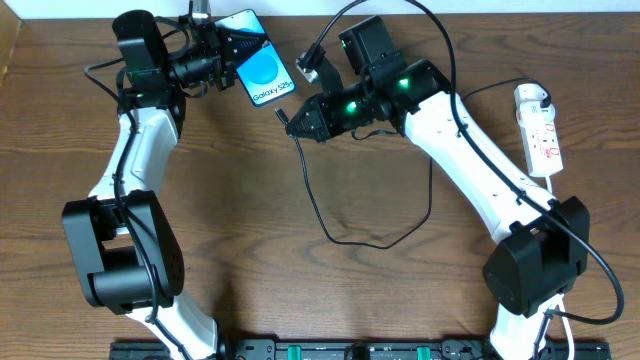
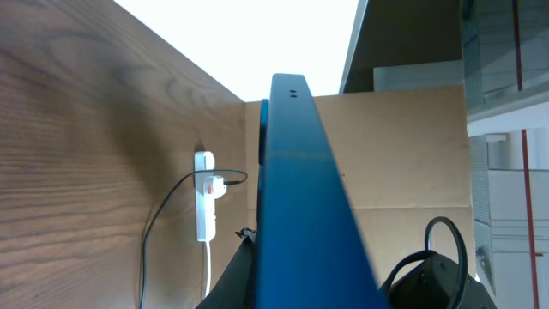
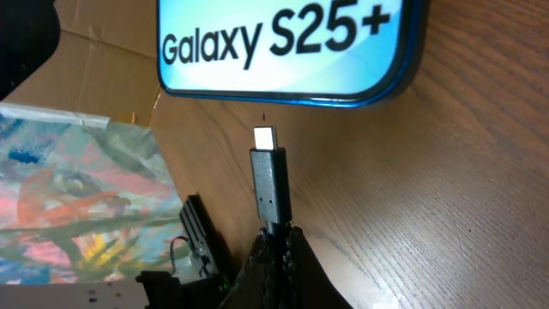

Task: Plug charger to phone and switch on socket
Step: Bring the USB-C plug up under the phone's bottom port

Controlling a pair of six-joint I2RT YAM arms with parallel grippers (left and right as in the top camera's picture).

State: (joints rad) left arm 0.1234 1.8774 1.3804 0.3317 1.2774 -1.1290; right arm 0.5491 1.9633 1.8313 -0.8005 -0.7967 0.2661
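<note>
The phone [image 1: 263, 66], white and light blue screen with dark text, is held tilted at the back left by my left gripper [image 1: 226, 45], which is shut on its far end. In the left wrist view the phone's blue edge [image 2: 300, 197] fills the centre. My right gripper [image 1: 295, 122] is shut on the charger's black connector [image 3: 270, 180], whose metal tip points at the phone's bottom edge [image 3: 283, 47] with a small gap. The black cable [image 1: 330, 220] loops across the table to the white socket strip [image 1: 540, 130] at the right, also seen in the left wrist view [image 2: 204, 196].
Cardboard [image 2: 403, 146] stands at the table's sides. A colourful printed sheet [image 3: 69, 197] lies to the left in the right wrist view. A black rail [image 1: 330, 350] runs along the front edge.
</note>
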